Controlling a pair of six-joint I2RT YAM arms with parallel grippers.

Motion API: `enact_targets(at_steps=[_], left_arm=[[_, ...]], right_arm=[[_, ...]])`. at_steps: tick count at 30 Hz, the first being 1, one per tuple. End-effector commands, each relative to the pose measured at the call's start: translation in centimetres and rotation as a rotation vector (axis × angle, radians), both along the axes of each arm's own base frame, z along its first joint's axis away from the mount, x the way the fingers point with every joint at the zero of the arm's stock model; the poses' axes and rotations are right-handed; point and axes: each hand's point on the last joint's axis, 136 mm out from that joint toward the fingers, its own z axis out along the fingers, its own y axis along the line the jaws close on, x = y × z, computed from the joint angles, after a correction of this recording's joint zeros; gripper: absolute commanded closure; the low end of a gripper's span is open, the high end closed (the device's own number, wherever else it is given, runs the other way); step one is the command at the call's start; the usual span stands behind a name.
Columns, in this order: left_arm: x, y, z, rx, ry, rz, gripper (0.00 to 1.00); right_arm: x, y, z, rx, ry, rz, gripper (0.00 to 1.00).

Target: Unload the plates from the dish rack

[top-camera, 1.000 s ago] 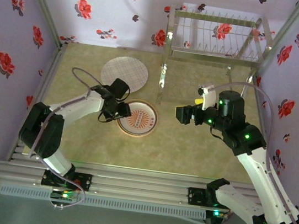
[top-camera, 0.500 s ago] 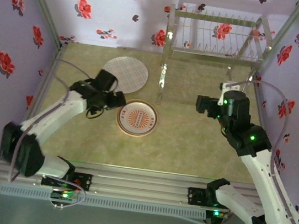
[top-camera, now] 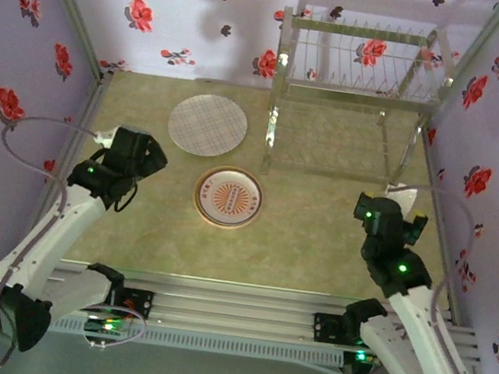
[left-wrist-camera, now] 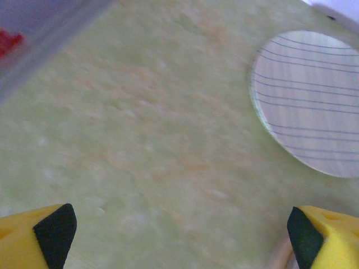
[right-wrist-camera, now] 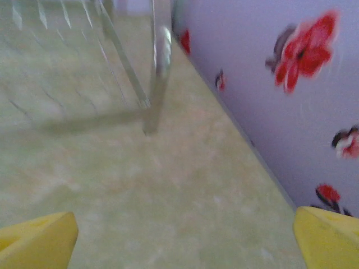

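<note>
Dish rack (top-camera: 338,88) hugs far wall; orange-patterned plate (top-camera: 228,197) lies mid-table.

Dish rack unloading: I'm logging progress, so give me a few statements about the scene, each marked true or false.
1. The lined plate and the orange-patterned plate lie flat on the table. True.
2. The two plates are stacked. False: they lie apart, side by side.
3. The left tool grips the orange-patterned plate. False: it is open above the table, holding nothing.
4. The right tool is open. True.
5. The dish rack stands at the table's far right corner. True.
</note>
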Motion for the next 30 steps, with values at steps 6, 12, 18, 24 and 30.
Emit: enact_targets(at_steps=[6, 12, 18, 24, 30], left_arm=[[2.7, 2.4, -4.8, 0.324, -0.026, -0.151, 0.00], [6.3, 2.0, -5.9, 0.333, -0.103, -0.253, 0.00], [7.4, 5.0, -8.2, 0.197, -0.259, -0.166, 0.00], [9.0, 4.5, -7.8, 0.244, -0.295, -0.277, 0.00], [9.8, 5.0, -10.1, 0.252, -0.338, -0.273, 0.00]], right_arm=[[6.2, 0.4, -4.0, 0.066, -0.130, 0.043, 0.01], [10.5, 1.0, -4.6, 0.134, -0.251, 0.153, 0.01], [12.2, 0.2, -7.1, 0.185, -0.338, 0.149, 0.01], [12.2, -1.0, -7.6, 0.176, -0.280, 0.062, 0.01], [12.2, -0.8, -7.6, 0.176, -0.271, 0.066, 0.01]])
